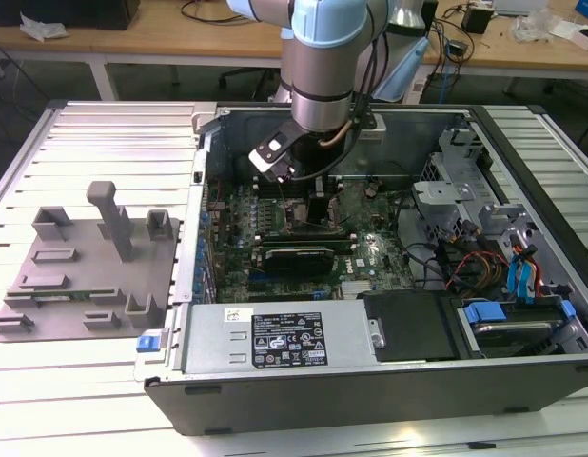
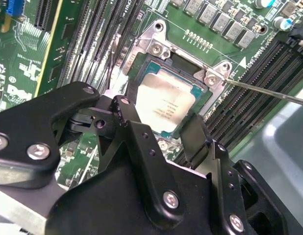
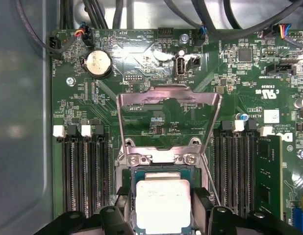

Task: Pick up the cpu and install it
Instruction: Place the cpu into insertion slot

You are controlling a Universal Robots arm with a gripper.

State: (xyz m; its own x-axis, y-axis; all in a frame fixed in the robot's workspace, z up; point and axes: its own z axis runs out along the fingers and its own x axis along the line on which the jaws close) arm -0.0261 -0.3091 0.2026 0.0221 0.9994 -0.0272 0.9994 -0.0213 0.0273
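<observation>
Green motherboard (image 3: 156,73) in the opened computer case (image 1: 275,381) holds a metal-framed socket (image 3: 156,157). In that socket, the small flat silver-topped square cpu (image 3: 163,205) sits between the black gripper's (image 2: 160,120) two fingers (image 2: 126,110), which stand open.

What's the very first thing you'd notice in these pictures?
The shiny silver cpu, between the black gripper's open fingers in the socket on the green motherboard. In the exterior view, the big robot arm reaches down into the open computer case.
</observation>
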